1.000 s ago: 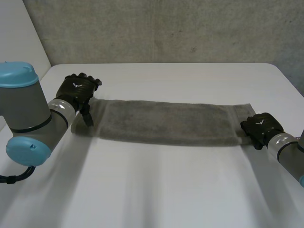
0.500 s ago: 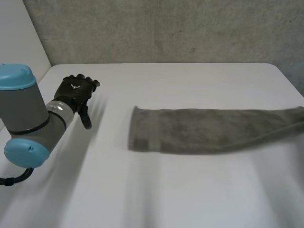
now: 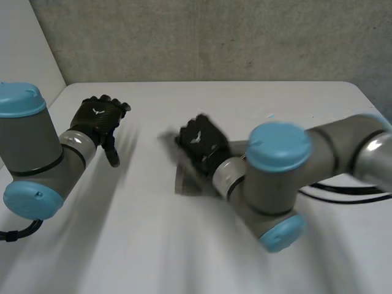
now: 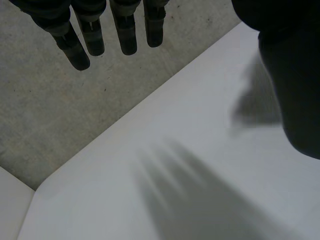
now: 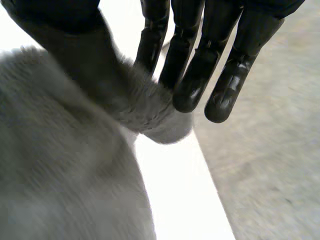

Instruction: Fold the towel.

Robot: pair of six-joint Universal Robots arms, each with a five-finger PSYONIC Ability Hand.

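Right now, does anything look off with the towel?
No. The towel is being folded over: the right hand pinches an edge between thumb and fingers, with a flat patch under it. The left hand hangs open over the table, apart from the towel, so nothing anchors the other end.

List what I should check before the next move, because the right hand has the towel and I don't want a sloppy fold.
1. Right hand grip on the towel: ok. A towel edge is pinched between its thumb and fingers.
2. Left hand free: ok. Its fingers are straight and hold nothing.
3. Hands apart: ok. In the head view, bare table lies between them.
4. Left hand off the towel: ok. It hovers over bare table near the far corner.
5. Towel layers lined up: cannot tell. The right arm covers most of the cloth.
6. Towel flat, no bunching: cannot tell. Just a small grey patch shows beneath the right hand.
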